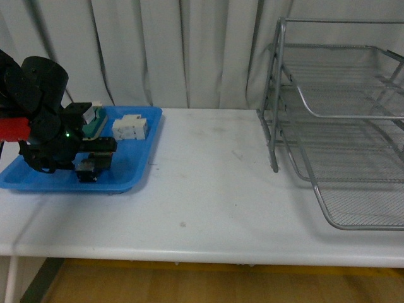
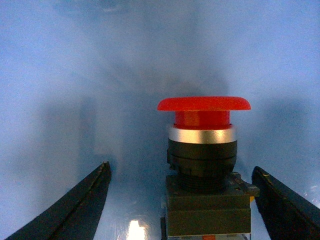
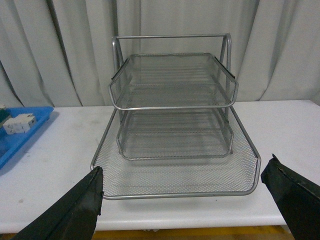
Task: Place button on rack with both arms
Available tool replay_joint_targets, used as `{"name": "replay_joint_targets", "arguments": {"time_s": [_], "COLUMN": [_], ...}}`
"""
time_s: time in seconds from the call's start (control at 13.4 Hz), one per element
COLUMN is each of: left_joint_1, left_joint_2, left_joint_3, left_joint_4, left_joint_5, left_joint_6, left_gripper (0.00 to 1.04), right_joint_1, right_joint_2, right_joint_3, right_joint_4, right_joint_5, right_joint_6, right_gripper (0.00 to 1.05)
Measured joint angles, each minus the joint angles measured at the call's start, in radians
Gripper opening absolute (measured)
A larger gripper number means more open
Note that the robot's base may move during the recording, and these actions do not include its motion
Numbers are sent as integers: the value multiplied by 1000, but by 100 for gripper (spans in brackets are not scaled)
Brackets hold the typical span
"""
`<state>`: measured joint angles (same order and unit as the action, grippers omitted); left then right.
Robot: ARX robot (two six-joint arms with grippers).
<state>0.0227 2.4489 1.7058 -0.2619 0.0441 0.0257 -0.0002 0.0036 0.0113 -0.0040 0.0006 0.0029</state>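
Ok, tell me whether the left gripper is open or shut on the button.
Open. The left gripper has both fingers clear of the button, blue tray showing in each gap.

Button [image 2: 202,150] in the tray [image 1: 129,158] at the table's [image 1: 208,189] left end, rack [image 1: 353,158] well apart at its right end

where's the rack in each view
Front view: the rack fills the right side, cut off by the edge.
Left wrist view: not in it.
Right wrist view: the rack sits in the centre, open side toward the camera.
Shared landmark: the blue tray, in all three.
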Motion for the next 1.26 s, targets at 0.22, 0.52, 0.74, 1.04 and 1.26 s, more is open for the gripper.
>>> {"name": "replay_joint_targets", "arguments": {"time_s": [0.22,0.52,0.74,1.04,1.26], "left_joint_1": [0,-4,-97,-116,-116], "left_joint_2": [0,-10,-869,-1184,-1215], "left_joint_3": [0,-30,-767,-964,-953], "left_joint_4": [-7,37,260,203,224], "left_joint_5": [8,3,-31,-107,-114], "left_joint_6": [-1,-3,31,60,64], "left_gripper": [75,52,37,37,37], "right_joint_1": [0,0,0,0,0], "right_joint_2": [0,0,0,0,0], "right_joint_3": [0,0,0,0,0], "right_joint_4": [0,0,0,0,0], "right_joint_5": [0,0,0,0,0], "right_joint_6": [0,0,0,0,0], "right_gripper": [98,98,98,98,98]}}
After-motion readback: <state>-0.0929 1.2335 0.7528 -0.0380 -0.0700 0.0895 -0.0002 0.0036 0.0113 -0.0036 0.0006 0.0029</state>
